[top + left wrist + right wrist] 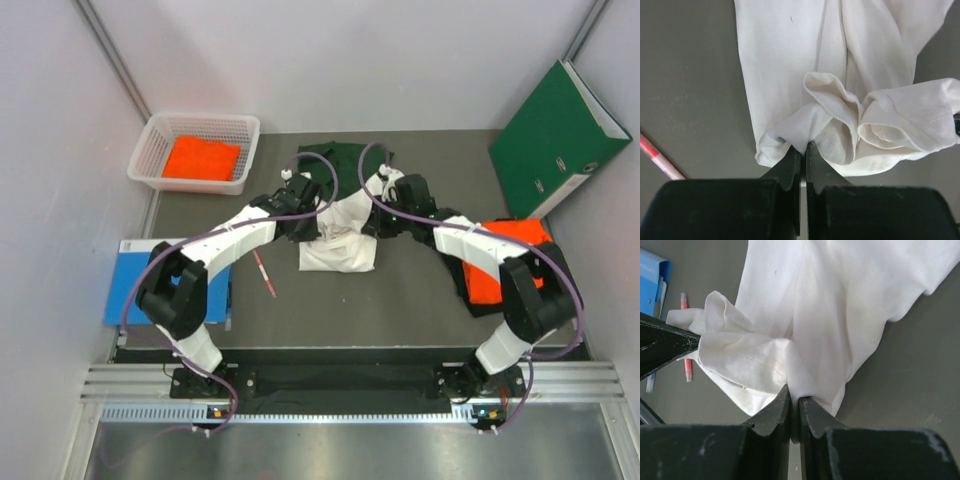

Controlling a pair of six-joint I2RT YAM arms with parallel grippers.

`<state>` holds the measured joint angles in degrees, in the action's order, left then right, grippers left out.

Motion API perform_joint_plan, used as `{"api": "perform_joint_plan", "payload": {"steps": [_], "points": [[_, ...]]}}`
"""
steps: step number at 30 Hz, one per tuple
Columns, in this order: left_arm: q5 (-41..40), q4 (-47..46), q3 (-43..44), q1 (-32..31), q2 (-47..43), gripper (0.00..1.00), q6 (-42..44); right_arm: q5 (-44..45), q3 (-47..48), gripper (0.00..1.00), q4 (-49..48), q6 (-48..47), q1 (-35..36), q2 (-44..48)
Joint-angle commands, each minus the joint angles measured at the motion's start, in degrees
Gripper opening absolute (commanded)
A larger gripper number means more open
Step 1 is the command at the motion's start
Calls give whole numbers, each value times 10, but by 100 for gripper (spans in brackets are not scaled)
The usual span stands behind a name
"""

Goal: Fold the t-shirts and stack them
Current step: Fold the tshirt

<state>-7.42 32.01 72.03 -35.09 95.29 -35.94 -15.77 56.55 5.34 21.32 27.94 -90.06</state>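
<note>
White t-shirt [338, 252] (in both grippers [801, 148] [794, 400])

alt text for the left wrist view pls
The left gripper, closed, pinches the bunched near edge of a white t-shirt that lies crumpled on a dark grey table. Part of a red and white pen shows at the left edge.

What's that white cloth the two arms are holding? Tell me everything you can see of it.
A white t-shirt of soft, thin cloth, with dark green fabric at its far end. It lies rumpled and partly folded on the grey table, between the arms. The left gripper and right gripper are each shut on a bunched edge, holding loose folds over the flatter part.
</note>
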Motion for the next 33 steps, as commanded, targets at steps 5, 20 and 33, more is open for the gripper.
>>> {"api": "perform_joint_plan", "payload": {"steps": [5,20,33], "points": [[43,7,120,33,103,0,39,-43,141,12,-17,-28,-32,-131],[-11,-41,26,56,31,99,26,138,-27,100,-132,-15,-45,16],[41,-140,-123,56,10,80,-25,-29,-191,82,-254,129,-43,-14]]}}
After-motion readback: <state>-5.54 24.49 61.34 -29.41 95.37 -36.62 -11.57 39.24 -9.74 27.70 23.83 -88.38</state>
